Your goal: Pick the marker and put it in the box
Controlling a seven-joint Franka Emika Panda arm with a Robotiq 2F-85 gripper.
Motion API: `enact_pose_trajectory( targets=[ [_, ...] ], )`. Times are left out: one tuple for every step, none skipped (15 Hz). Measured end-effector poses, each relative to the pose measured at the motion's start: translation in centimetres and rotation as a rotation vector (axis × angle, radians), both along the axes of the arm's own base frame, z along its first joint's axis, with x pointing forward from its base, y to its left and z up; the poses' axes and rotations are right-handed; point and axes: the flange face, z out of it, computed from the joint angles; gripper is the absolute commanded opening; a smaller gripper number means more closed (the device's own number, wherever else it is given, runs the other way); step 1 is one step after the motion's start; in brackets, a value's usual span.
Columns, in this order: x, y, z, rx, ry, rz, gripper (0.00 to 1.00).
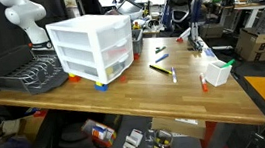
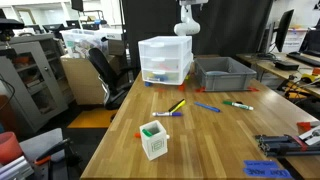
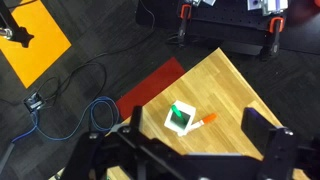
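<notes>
The marker (image 2: pixel 168 114), short and whitish with a bluish end, lies on the wooden table; it also shows in an exterior view (image 1: pixel 173 74). The small white open box (image 2: pixel 153 140) with a green bit at its rim stands near a table edge, seen in both exterior views (image 1: pixel 214 74) and in the wrist view (image 3: pixel 181 117), with an orange piece (image 3: pixel 205 119) at its base. My gripper (image 3: pixel 193 122) is open and empty, high above the table. The arm (image 2: pixel 187 18) stands at the far end by the drawers. The marker is out of the wrist view.
A yellow-and-dark pen (image 2: pixel 177 105), a blue pen (image 2: pixel 207 107) and a green-ended marker (image 2: pixel 238 104) lie mid-table. A large white drawer unit (image 2: pixel 165 60) and a grey bin (image 2: pixel 224 73) stand at the back. A black dish rack (image 1: pixel 16 70) sits beside the drawers.
</notes>
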Motion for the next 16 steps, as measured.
enact_pose_trajectory(
  targets=[
    [0.0,0.0,0.0,0.000,0.000,0.000,1.00],
    [0.0,0.0,0.0,0.000,0.000,0.000,1.00],
    [0.0,0.1,-0.1,0.002,0.001,-0.004,1.00],
    [0.2,0.7,-0.5,0.011,0.005,-0.013,1.00],
    [0.5,1.9,-1.4,0.026,0.016,-0.029,1.00],
    [1.1,3.6,-2.8,0.047,0.027,-0.052,1.00],
    [2.0,5.6,-4.6,0.072,0.034,-0.079,1.00],
    [3.0,7.6,-6.6,0.100,0.036,-0.105,1.00],
    [4.2,9.5,-8.7,0.128,0.028,-0.134,1.00],
    [5.4,10.9,-10.7,0.156,0.009,-0.168,1.00],
    [6.7,12.0,-12.5,0.182,-0.011,-0.201,1.00],
    [8.0,12.6,-14.1,0.209,-0.030,-0.236,1.00],
    [9.3,13.0,-15.6,0.238,-0.049,-0.273,1.00],
    [10.5,13.2,-16.8,0.270,-0.063,-0.309,1.00],
    [11.5,13.4,-18.0,0.306,-0.069,-0.344,1.00],
    [12.2,13.3,-18.9,0.333,-0.066,-0.375,1.00]
  ],
)
